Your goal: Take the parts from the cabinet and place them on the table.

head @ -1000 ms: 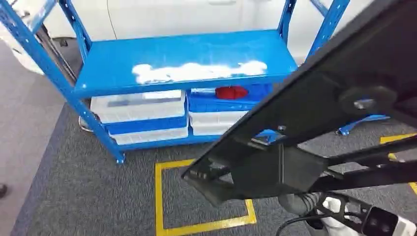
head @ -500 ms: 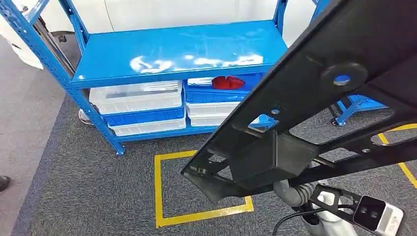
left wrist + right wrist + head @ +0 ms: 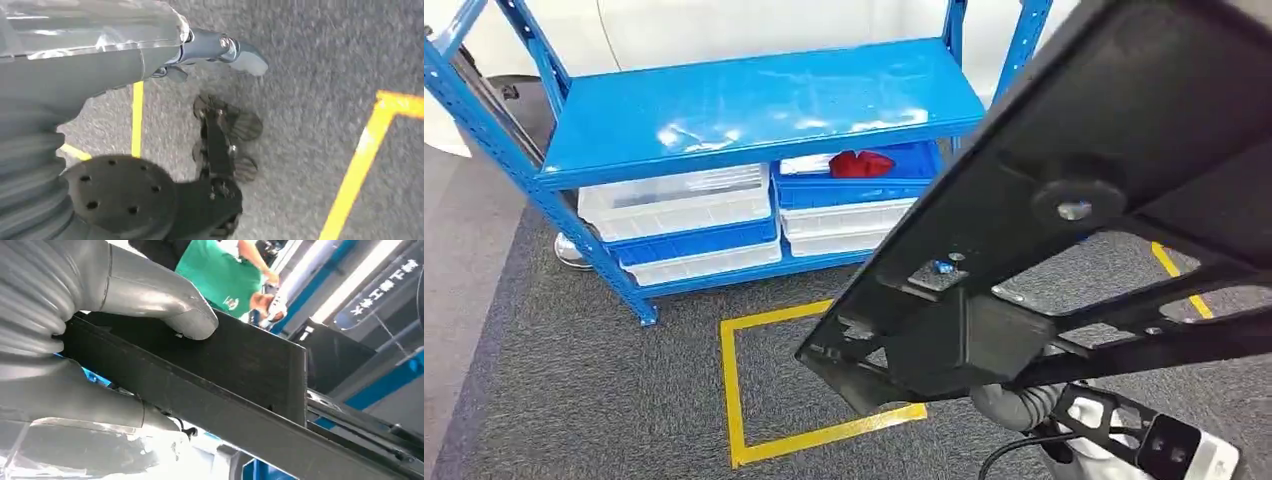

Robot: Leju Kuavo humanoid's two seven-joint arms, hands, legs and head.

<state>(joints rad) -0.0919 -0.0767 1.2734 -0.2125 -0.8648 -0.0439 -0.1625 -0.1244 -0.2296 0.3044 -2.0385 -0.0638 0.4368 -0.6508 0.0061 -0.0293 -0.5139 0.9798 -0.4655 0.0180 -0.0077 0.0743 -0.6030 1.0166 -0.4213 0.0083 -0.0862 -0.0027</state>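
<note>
Since a second ago the whole scene has slid left, so the camera turned. Right robot hand [image 3: 100,340] grasps the black part [image 3: 1064,220], held up near the camera. Left robot hand [image 3: 220,50] hangs over carpet, grip unclear. Beyond stands the blue shelf [image 3: 754,100].

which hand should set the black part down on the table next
Right. The right hand already grips the black part, its thumb pressed on the panel. The left hand hangs over the carpet, holding nothing.
</note>
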